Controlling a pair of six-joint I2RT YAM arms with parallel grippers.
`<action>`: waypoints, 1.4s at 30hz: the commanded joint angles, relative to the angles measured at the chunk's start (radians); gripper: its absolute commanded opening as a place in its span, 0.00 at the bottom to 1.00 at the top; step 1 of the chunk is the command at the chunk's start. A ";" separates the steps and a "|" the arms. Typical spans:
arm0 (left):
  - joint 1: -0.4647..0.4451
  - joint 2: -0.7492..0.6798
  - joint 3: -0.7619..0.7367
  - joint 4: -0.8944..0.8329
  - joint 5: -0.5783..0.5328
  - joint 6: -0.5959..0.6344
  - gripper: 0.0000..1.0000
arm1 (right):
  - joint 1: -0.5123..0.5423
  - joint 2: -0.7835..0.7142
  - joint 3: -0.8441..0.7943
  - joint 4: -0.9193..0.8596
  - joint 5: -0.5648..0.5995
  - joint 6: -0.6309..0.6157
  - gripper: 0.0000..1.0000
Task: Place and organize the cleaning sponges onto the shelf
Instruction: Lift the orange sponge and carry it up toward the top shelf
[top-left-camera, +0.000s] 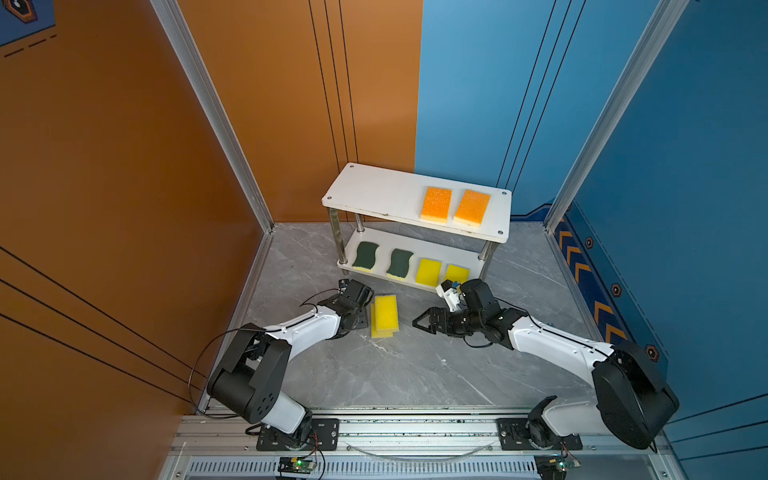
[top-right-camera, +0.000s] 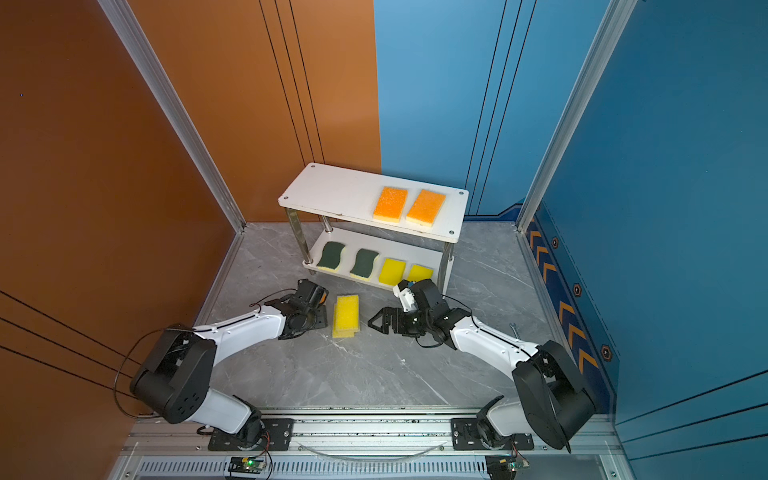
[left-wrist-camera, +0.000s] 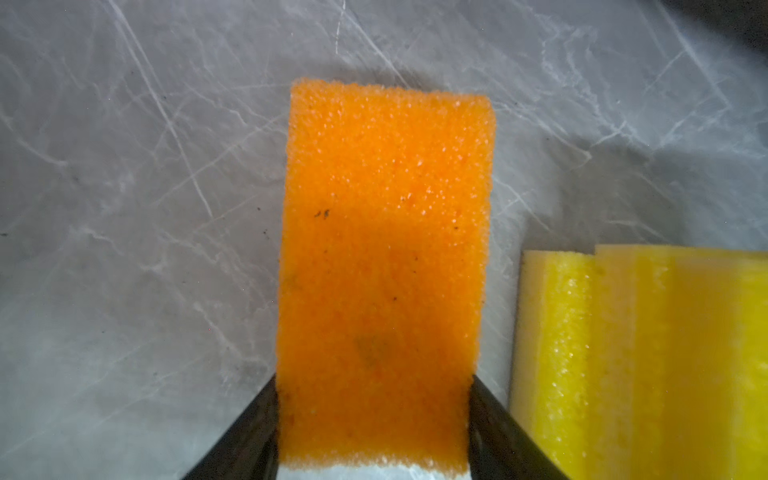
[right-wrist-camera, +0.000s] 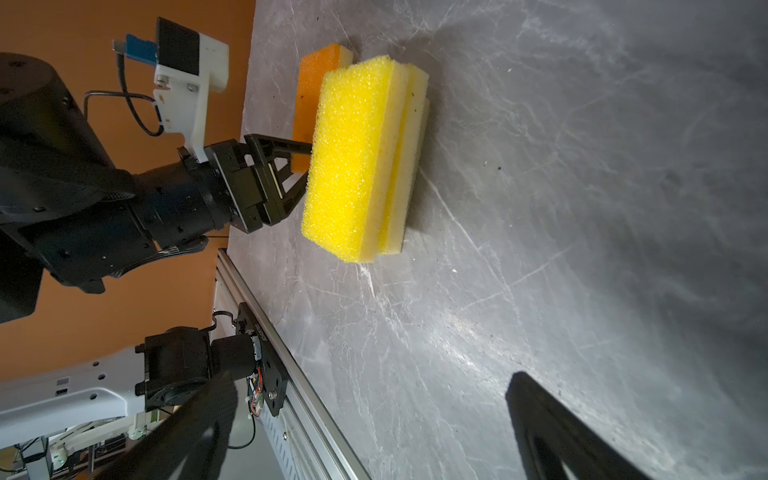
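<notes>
Pinching an orange sponge (left-wrist-camera: 384, 266) on the marble table (left-wrist-camera: 124, 208), the left gripper (left-wrist-camera: 374, 419) is pressed against both of its long sides. Just beside it, a stack of yellow sponges (top-left-camera: 385, 316) is seen. The right gripper (top-left-camera: 419, 322) is spread wide, empty, facing that stack. The shelf (top-left-camera: 374, 195) stands beyond both, with six sponges on it.

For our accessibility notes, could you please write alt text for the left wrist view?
An orange sponge fills the middle of the view, with the left tool closed against its two long sides near one end, over the grey marbled tabletop. Beside it, apart from it, lies a stack of yellow sponges, partly cut off by the frame edge.
</notes>
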 joint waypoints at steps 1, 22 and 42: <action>0.013 -0.029 0.004 -0.051 -0.007 0.017 0.65 | -0.002 0.014 0.013 0.022 -0.007 -0.011 1.00; 0.018 -0.241 0.101 -0.224 -0.008 0.053 0.65 | -0.002 0.027 0.013 0.031 -0.012 -0.008 1.00; -0.023 -0.463 0.322 -0.381 0.001 0.128 0.62 | -0.002 0.040 0.019 0.043 -0.025 -0.005 1.00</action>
